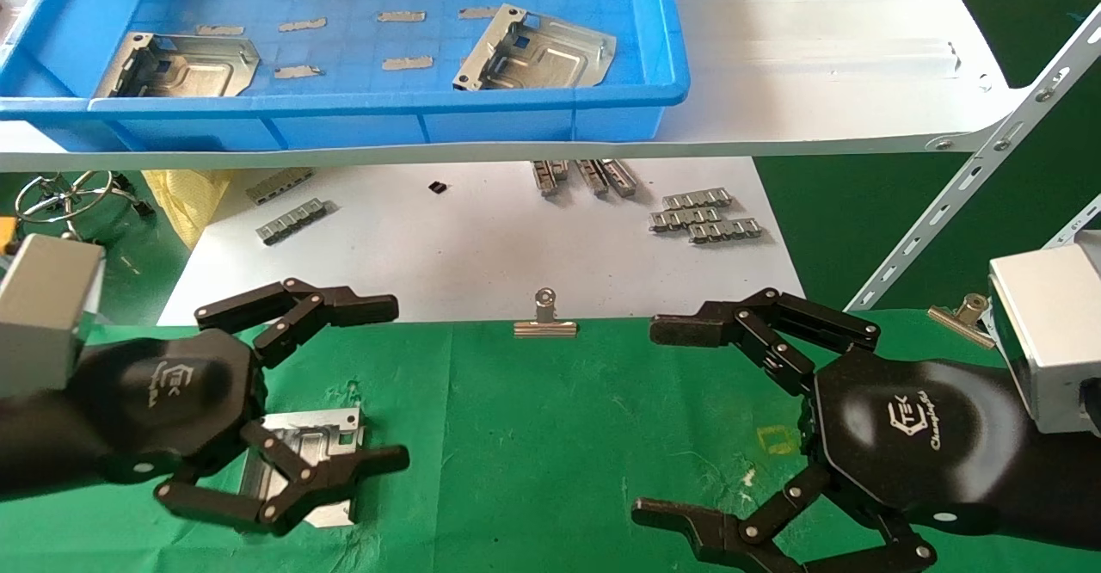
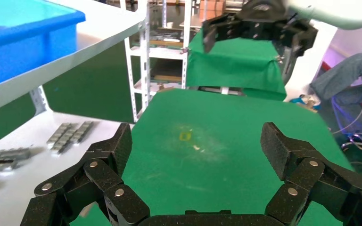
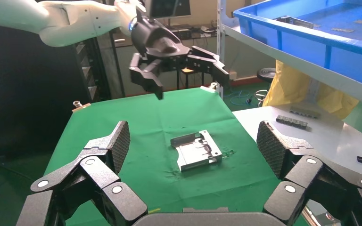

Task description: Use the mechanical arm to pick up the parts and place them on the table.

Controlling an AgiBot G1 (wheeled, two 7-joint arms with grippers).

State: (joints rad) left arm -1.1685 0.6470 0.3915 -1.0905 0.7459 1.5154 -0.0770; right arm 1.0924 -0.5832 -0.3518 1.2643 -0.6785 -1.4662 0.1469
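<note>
One silvery stamped part (image 1: 311,448) lies flat on the green table (image 1: 550,435) at the left; it also shows in the right wrist view (image 3: 197,150). My left gripper (image 1: 391,384) hovers above it, open and empty. Two more parts lie in the blue tray (image 1: 361,113) on the white shelf: one at the left (image 1: 176,65), one at the right (image 1: 538,50). My right gripper (image 1: 645,422) is open and empty over the table's right side, near a yellow square mark (image 1: 778,440). The left wrist view shows its open fingers (image 2: 118,150) over bare green cloth.
Small grey ribbed strips (image 1: 705,216) and a black clip (image 1: 437,186) lie on the white board (image 1: 482,246) behind the table. Silver binder clips (image 1: 545,319) hold the cloth's far edge. A slanted white shelf brace (image 1: 972,177) stands at the right. Yellow cloth (image 1: 185,199) lies at the back left.
</note>
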